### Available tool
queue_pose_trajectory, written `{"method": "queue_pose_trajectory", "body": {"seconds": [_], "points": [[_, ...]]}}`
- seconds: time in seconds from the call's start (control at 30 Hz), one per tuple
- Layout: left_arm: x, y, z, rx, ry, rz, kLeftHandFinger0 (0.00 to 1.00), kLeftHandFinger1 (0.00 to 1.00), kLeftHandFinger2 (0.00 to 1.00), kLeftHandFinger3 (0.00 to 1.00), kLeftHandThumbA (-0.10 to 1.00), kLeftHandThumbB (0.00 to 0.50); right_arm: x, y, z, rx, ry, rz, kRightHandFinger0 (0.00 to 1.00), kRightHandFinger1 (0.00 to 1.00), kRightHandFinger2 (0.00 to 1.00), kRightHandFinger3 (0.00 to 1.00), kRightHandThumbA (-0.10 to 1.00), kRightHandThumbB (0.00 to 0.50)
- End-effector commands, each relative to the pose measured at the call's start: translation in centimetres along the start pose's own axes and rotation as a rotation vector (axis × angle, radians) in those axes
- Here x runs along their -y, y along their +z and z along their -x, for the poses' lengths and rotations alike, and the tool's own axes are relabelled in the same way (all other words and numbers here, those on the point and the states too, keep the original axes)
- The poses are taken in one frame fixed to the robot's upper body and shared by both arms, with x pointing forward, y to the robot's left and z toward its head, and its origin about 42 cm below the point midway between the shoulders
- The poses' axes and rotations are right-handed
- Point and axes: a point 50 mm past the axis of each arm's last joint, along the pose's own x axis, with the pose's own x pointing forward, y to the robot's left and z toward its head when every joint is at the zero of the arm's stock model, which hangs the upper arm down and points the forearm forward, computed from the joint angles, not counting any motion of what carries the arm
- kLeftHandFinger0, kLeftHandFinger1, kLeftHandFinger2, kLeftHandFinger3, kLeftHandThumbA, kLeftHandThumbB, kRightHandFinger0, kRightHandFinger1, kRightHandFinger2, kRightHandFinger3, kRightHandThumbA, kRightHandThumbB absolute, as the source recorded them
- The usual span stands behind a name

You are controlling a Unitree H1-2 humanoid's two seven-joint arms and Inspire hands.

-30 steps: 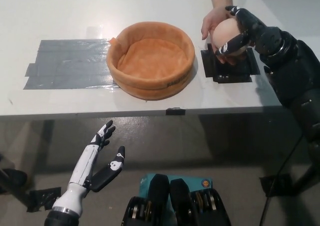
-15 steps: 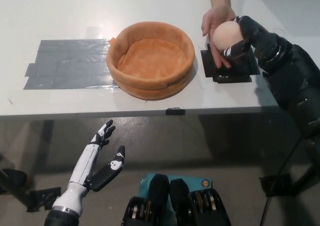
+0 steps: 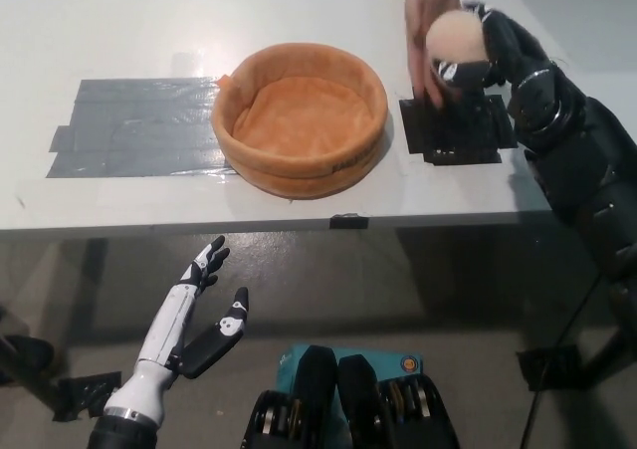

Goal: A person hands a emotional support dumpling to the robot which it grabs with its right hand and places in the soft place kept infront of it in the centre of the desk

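Note:
The dumpling [image 3: 451, 33] is a pale, round plush, raised above the table at the far right. My black right hand [image 3: 485, 53] is shut on it, fingers wrapped around its right side and underside. A person's hand [image 3: 422, 16] lies against the dumpling's left side, blurred. The soft place is a round orange cushioned basket [image 3: 299, 175] in the middle of the table, with nothing inside, well to the left of my right hand. My white left hand [image 3: 199, 318] rests open at the lower left, below the table's front edge.
A black tape patch [image 3: 453, 130] lies on the table under my right hand. A wide grey tape patch [image 3: 129, 125] lies left of the basket. The table's front edge [image 3: 299, 220] runs across the middle of the picture.
My right hand has moved toward the far edge with the dumpling in it. The person's hand has shifted the same way, staying at the dumpling's left. My left hand has not moved.

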Motion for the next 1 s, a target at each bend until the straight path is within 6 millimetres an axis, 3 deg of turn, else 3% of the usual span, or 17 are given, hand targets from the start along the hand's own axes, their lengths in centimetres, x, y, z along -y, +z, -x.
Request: {"method": "queue_pose_trajectory", "body": {"seconds": [0.0,0.1,0.17,0.2,0.27,0.3,0.33,0.4,0.43,0.47,0.57,0.8,0.9,0.97], "points": [[-0.8,1.4,-0.6,0.062,0.006,-0.018,1.0,1.0,1.0,1.0,0.49,0.0,4.4,5.4,-0.2,0.208,-0.225,-0.033,0.06,0.58,0.94,1.0,-0.1,0.19],[-0.8,1.4,-0.6,0.062,0.008,-0.009,1.0,1.0,1.0,1.0,0.49,0.0,5.3,7.6,0.4,0.303,-0.268,-0.066,0.06,0.6,0.96,1.0,-0.1,0.148],[-0.8,1.4,-0.6,0.062,0.009,-0.004,1.0,1.0,1.0,1.0,0.49,0.0,5.9,10.0,1.1,0.376,-0.286,-0.09,0.1,0.65,1.0,1.0,-0.1,0.156],[-0.8,1.3,-0.6,0.061,0.009,-0.005,1.0,1.0,1.0,1.0,0.49,0.0,5.9,10.4,1.3,0.389,-0.289,-0.091,0.07,0.58,0.96,1.0,-0.1,0.155],[-0.8,1.3,-0.7,0.059,0.006,-0.009,1.0,1.0,1.0,1.0,0.49,0.0,5.9,11.8,1.9,0.418,-0.302,-0.09,0.13,0.49,0.7,0.71,-0.1,0.194],[-0.7,1.4,-0.6,0.057,0.004,-0.012,1.0,1.0,1.0,1.0,0.49,0.0,5.5,13.1,2.4,0.475,-0.306,-0.097,0.03,0.33,0.57,0.62,-0.1,0.2],[-0.7,1.3,-0.6,0.057,0.004,-0.015,1.0,1.0,1.0,1.0,0.49,0.0,5.1,13.7,2.7,0.498,-0.311,-0.083,0.0,0.22,0.5,0.57,-0.1,0.19],[-0.8,1.3,-0.5,0.051,0.005,-0.014,1.0,1.0,1.0,1.0,0.49,0.0,4.4,14.4,3.0,0.491,-0.313,-0.059,0.0,0.23,0.62,0.62,-0.1,0.183],[-0.7,1.3,-0.4,0.049,0.004,-0.011,1.0,1.0,1.0,1.0,0.49,0.0,3.7,14.6,2.9,0.493,-0.308,-0.052,0.05,0.25,0.65,0.61,-0.1,0.258],[-0.6,1.4,-0.5,0.051,0.003,-0.008,1.0,1.0,1.0,1.0,0.49,0.0,2.8,15.1,3.0,0.496,-0.292,-0.069,0.0,0.21,0.69,0.66,-0.1,0.218],[-0.5,1.6,-0.8,0.066,0.01,0.008,1.0,1.0,1.0,1.0,0.47,0.0,0.6,15.9,3.0,0.518,-0.207,-0.128,0.01,0.3,0.82,0.78,-0.1,0.216],[-0.8,1.8,-0.8,0.072,0.0,-0.02,1.0,1.0,1.0,1.0,0.43,0.0,-5.4,15.5,2.6,0.467,-0.108,-0.1,0.0,0.36,0.82,0.75,-0.1,0.214],[-0.9,1.8,-0.8,0.077,-0.002,-0.024,1.0,1.0,1.0,1.0,0.44,0.0,-7.5,15.1,2.6,0.44,-0.055,-0.064,0.0,0.42,0.89,0.8,-0.1,0.176],[-0.8,1.8,-0.8,0.075,-0.003,-0.017,1.0,1.0,1.0,1.0,0.44,0.0,-8.4,14.7,2.7,0.431,-0.03,-0.046,0.0,0.46,0.92,0.82,-0.1,0.179]]}}
